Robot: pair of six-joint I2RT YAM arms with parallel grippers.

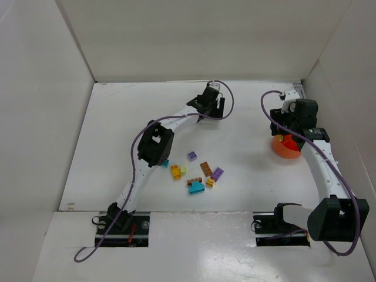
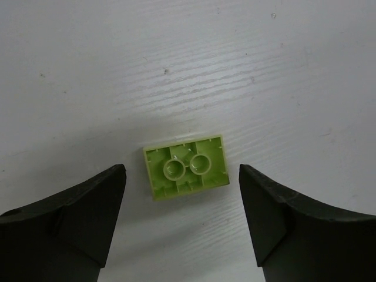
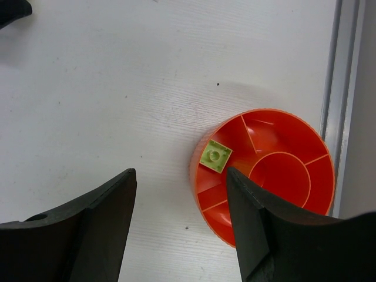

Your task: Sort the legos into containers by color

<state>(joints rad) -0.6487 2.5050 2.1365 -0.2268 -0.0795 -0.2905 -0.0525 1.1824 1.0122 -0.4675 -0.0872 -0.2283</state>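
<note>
Toward the far middle of the white tabletop (image 1: 117, 135), the left arm reaches out long, and its left hand (image 2: 181, 170) hangs over a single pale green brick (image 2: 185, 167). That brick lies upside down, hollow side up with two round tubes showing. It sits between the two dark fingers (image 2: 88, 217), with bare tabletop on either side, so neither finger touches it. The hand is spread wider than the brick and grips nothing.

Over at the right side, close to the wall, stands the orange bowl (image 3: 288, 176), its thin dividers fanning out from a round central hub. A small pale green piece (image 3: 215, 156) lies flat in the compartment on the bowl's left side as the right wrist camera sees it, close against the outer wall. The right hand (image 3: 180, 173) hovers there with its fingers apart and nothing between them but tabletop and the bowl's near rim. One finger overlaps the bowl in that view; I cannot tell whether it touches.

Nearer the arms' bases, a loose cluster of bricks rests in the middle of the tabletop: a yellow-orange one (image 1: 175, 171), two purple (image 1: 192, 155) (image 1: 217, 173), a brown one (image 1: 205, 168), and a teal one (image 1: 197, 188) with a brown brick against it.
</note>
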